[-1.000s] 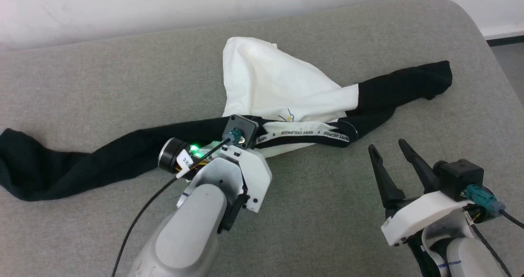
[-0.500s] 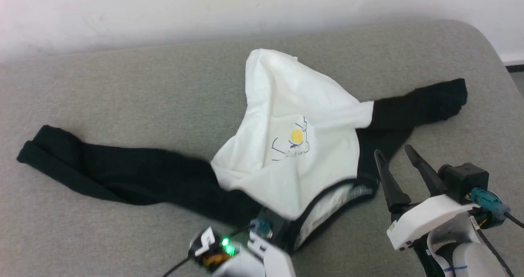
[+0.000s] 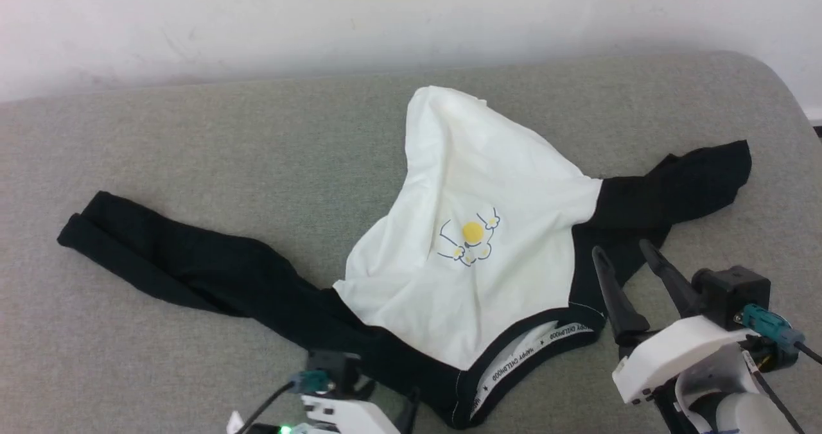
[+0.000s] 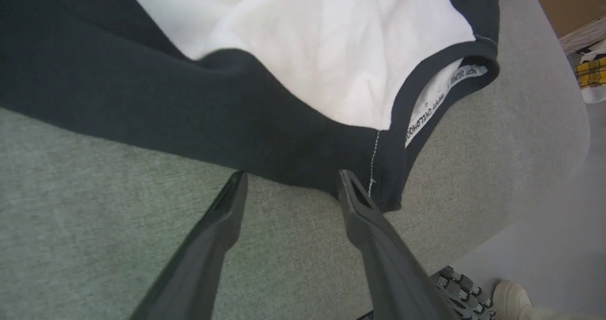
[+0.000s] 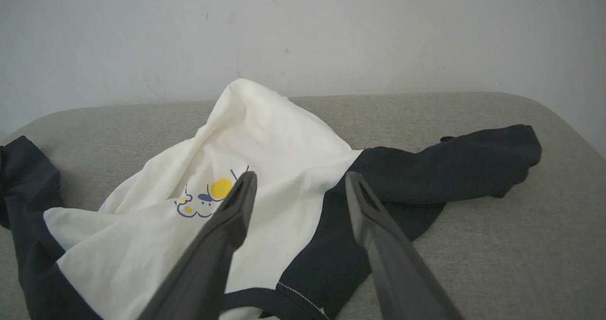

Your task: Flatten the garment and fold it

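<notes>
The garment [image 3: 475, 183] lies crumpled on the grey surface, white body up, with the yellow-dot and blue-line print [image 3: 471, 236] showing. One black sleeve [image 3: 192, 273] trails left and the other black sleeve [image 3: 681, 183] trails right. The black neck trim [image 3: 514, 363] faces the near edge. My left gripper [image 4: 291, 178] is open and empty, its tips just short of the black shoulder seam; it also shows at the bottom of the head view [image 3: 388, 397]. My right gripper [image 3: 621, 249] hovers open beside the right shoulder, holding nothing, and it [image 5: 300, 175] points at the shirt body.
The grey padded surface [image 3: 192, 138] ends in a rounded corner at the far right, with a white wall [image 3: 321, 23] behind it. In the left wrist view, past the near edge, are the floor, a pale shoe [image 4: 513, 301] and a yellow-striped object [image 4: 589, 71].
The left gripper dragged the collar toward the near edge, spreading the white body so the print shows, then let go. The head camera has shifted too. The right gripper stays open.
</notes>
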Robot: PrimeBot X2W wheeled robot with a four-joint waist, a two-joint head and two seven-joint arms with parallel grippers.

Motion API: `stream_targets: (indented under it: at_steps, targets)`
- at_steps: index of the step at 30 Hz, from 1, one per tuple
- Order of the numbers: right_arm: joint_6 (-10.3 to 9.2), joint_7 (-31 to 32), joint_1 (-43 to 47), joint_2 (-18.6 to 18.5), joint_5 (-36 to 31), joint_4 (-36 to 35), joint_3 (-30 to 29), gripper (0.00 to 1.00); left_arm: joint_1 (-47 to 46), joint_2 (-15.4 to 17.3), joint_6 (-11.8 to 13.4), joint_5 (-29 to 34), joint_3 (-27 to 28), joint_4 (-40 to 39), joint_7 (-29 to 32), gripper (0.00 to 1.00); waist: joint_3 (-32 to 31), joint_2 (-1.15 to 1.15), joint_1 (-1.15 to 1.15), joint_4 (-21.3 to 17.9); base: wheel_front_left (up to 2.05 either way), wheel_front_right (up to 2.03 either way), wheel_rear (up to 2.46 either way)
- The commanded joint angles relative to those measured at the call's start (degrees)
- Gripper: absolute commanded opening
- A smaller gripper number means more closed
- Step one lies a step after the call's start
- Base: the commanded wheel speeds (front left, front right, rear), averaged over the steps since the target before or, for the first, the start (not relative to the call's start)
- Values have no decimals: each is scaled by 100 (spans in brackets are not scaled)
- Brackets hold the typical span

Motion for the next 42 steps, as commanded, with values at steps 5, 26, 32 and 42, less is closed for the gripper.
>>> stream_targets:
  at_steps: [5,26,32,42]
  targets:
    - [-11,47,53,17,-52,-56,7,100,-75,-36,254,44,308,17,-321,100,7,0,1,91,0,0,0]
    - [-11,14,-114,17,6,-23,114,100,-1190,-81,658,-791,2025,2073,-1289,100,239,0,1,-80,0,0,0]
    - [-11,9,-153,17,11,-18,118,100,-1422,98,404,-771,1994,2477,-1445,0,291,0,1,-91,0,0,0]
    - [-11,41,-136,17,-25,-21,-9,100,-1593,1000,810,-411,2687,2627,-2224,0,344,0,1,-97,0,0,0]
